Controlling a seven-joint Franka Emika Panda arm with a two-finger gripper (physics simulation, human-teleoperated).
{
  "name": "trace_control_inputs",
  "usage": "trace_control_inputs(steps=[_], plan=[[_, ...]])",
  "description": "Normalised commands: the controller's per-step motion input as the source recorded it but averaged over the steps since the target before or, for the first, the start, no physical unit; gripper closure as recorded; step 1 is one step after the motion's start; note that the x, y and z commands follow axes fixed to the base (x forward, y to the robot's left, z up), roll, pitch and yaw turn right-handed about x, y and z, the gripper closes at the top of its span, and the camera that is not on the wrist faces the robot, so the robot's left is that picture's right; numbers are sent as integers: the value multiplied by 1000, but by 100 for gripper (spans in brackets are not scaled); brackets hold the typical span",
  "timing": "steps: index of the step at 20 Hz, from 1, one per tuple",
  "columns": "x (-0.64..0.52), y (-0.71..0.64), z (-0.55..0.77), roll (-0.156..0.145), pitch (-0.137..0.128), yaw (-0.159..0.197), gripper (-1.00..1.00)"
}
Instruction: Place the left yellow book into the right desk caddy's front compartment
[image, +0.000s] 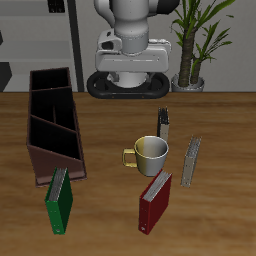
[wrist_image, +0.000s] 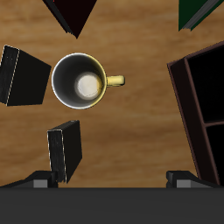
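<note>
The left yellow book (image: 192, 162) is thin and greyish-tan and stands on edge beside the mug, away from the caddy; in the wrist view (wrist_image: 22, 74) it looks dark. The right desk caddy (image: 52, 120) is a long dark reddish-brown open box with slanted partitions; part of it shows in the wrist view (wrist_image: 199, 105). My gripper (wrist_image: 114, 179) is open and empty. It hangs high above the table, behind the mug, apart from both the book and the caddy. My arm (image: 130, 50) is at the table's back, and its fingertips cannot be made out in the exterior view.
A yellow-handled mug (image: 150, 153) stands mid-table, with a short dark upright book (image: 164, 125) just behind it. A red book (image: 155, 200) and a green book (image: 60, 200) stand near the front edge, the green one by the caddy's front end. A potted plant (image: 195, 45) is at the back.
</note>
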Motion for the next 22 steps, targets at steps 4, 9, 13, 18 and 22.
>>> trace_control_inputs(steps=[4, 9, 13, 18, 22], plan=[[192, 472, -33, 13, -25, -37, -100], [252, 529, 114, 23, -37, -41, -100], [356, 567, 105, 17, -39, -38, -100], [289, 350, -8, 3, -7, -32, -100], [342, 383, -33, -15, -34, -31, -100]])
